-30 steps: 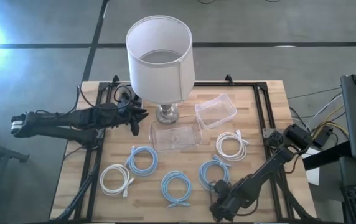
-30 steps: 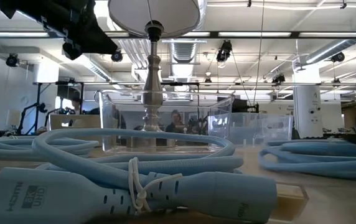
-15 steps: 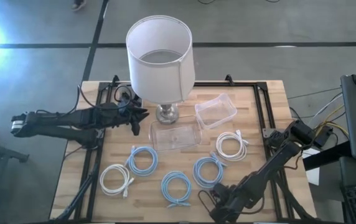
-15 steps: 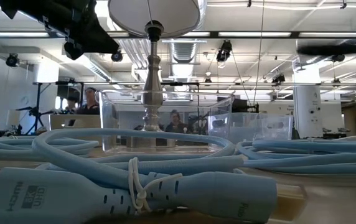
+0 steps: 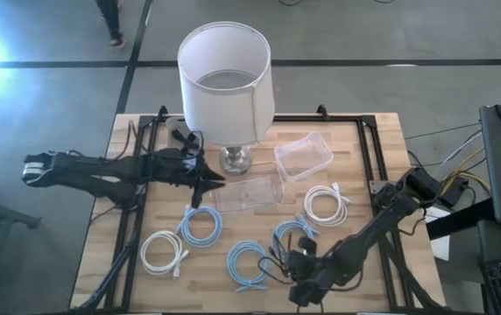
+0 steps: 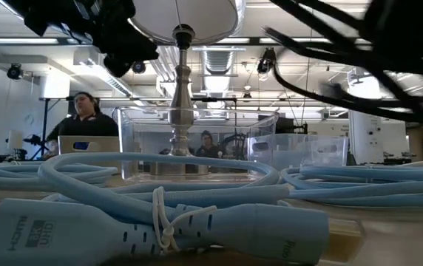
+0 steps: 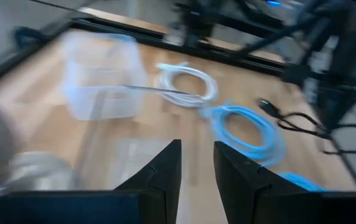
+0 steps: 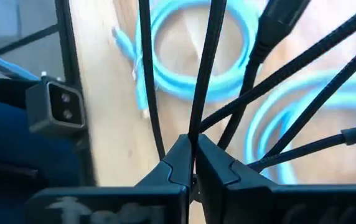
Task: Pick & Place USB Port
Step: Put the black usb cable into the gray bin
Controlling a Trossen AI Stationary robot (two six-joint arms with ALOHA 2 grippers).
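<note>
The right gripper (image 8: 193,163) has its fingers pinched together on a bundle of thin black leads, the black USB cable (image 5: 287,254); in the high view it sits at about 5 o'clock on the table (image 5: 382,140), near the front edge, with the leads fanning out toward 11 o'clock over the blue coils. To carry this step well, lift straight up until every strand hangs free, because the loose leads cross a blue cable coil (image 5: 296,241) and could drag it; keep the grip firm, since thin round cord slips easily between flat pads. The likely destination is one of the clear bins, but which one cannot be told.

The left gripper (image 7: 196,163) hovers at about 10 o'clock, beside the lamp base (image 5: 236,160); its fingers stand slightly apart, holding nothing.

Materials: the black leads are slim, limp and matte; the blue coils and the white cable coils (image 5: 325,205) are rubbery, round-sectioned and tied in loops; the large clear bin (image 5: 249,192) and small clear bin (image 5: 304,156) are rigid, glossy, thin-walled plastic; the lamp shade (image 5: 225,83) is a white fabric cylinder on a turned metal stem; the table is pale wood.
</note>
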